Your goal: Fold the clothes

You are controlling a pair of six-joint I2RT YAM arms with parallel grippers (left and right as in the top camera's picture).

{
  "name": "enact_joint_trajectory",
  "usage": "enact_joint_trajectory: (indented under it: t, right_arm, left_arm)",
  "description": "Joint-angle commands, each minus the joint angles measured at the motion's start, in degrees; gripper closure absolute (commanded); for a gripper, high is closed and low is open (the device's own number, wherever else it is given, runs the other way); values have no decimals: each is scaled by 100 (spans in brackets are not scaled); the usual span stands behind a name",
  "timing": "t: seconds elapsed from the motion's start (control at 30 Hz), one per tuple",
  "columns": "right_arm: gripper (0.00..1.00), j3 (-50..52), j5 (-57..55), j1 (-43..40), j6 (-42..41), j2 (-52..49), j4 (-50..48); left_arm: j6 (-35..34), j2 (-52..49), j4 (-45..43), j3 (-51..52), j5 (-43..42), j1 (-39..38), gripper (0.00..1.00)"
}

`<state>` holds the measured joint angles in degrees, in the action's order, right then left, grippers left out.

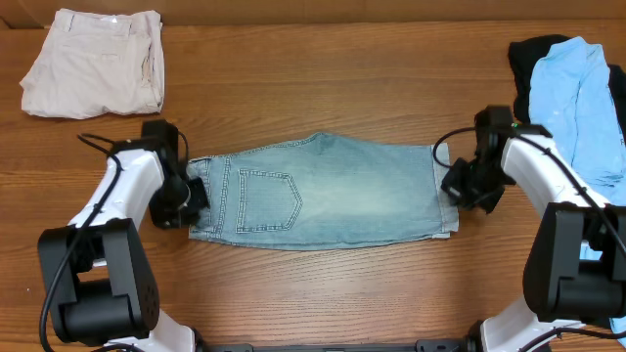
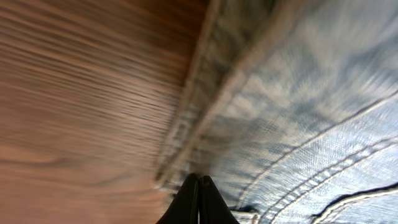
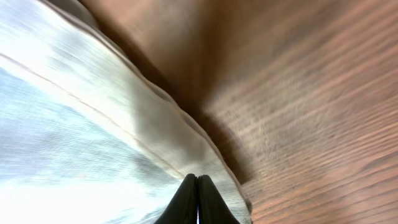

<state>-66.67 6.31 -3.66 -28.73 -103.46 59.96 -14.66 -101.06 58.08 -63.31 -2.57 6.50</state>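
The faded light-blue denim shorts [image 1: 333, 191] lie flat across the middle of the table, folded lengthwise, back pocket up. The waistband is at the left and the cuffed hem at the right. My left gripper [image 1: 193, 198] is shut, its tips at the waistband edge [image 2: 199, 177]; the denim [image 2: 298, 93] fills the right of that view. My right gripper [image 1: 452, 186] is shut, its tips on the pale cuffed hem [image 3: 197, 177], with the denim [image 3: 62, 143] to its left. No cloth shows between either pair of fingers.
Folded beige shorts [image 1: 93, 64] lie at the back left corner. A sky-blue shirt [image 1: 587, 98] lies heaped on a black garment [image 1: 528, 59] at the back right, close behind my right arm. Bare wood surrounds the denim.
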Motion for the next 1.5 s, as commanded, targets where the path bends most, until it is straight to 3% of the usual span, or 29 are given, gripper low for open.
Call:
enact_joint_trajectory:
  t: [0.0, 0.03, 0.1, 0.13, 0.17, 0.37, 0.67, 0.93, 1.3, 1.47]
  right_arm:
    - [94, -575, -129, -50, 74, 37, 81]
    - [87, -675, -131, -50, 76, 37, 81]
    - [41, -850, -129, -50, 96, 37, 66]
    - [4, -914, -129, -50, 103, 37, 39]
    - [0, -968, -140, -50, 116, 37, -11]
    - [0, -1023, -350, -66, 205, 37, -376]
    - [0, -1023, -730, -450, 216, 37, -776]
    - [0, -1023, -730, -1027, 216, 37, -994]
    - [0, -1023, -730, -1084, 216, 37, -1001]
    - [0, -1023, -667, -1084, 197, 37, -1119]
  left_arm:
    - [-37, 197, 151, -651, 295, 22, 96]
    - [-33, 223, 210, -807, 260, 22, 91]
    - [-33, 225, 264, -1025, 229, 22, 36]
    - [-33, 225, 256, -1082, 232, 22, 0]
    - [-26, 225, 212, -1110, 234, 24, 0]
    - [391, 142, -129, -1110, -129, 407, 0]
    - [1554, -162, -308, -1099, -2236, 1469, 0]
    - [1947, -957, -302, -1099, -2669, 1338, 0]
    - [2284, -2044, -437, -1099, -3119, 1143, 0]
    - [2280, -2216, -367, -1099, -3161, 1003, 38]
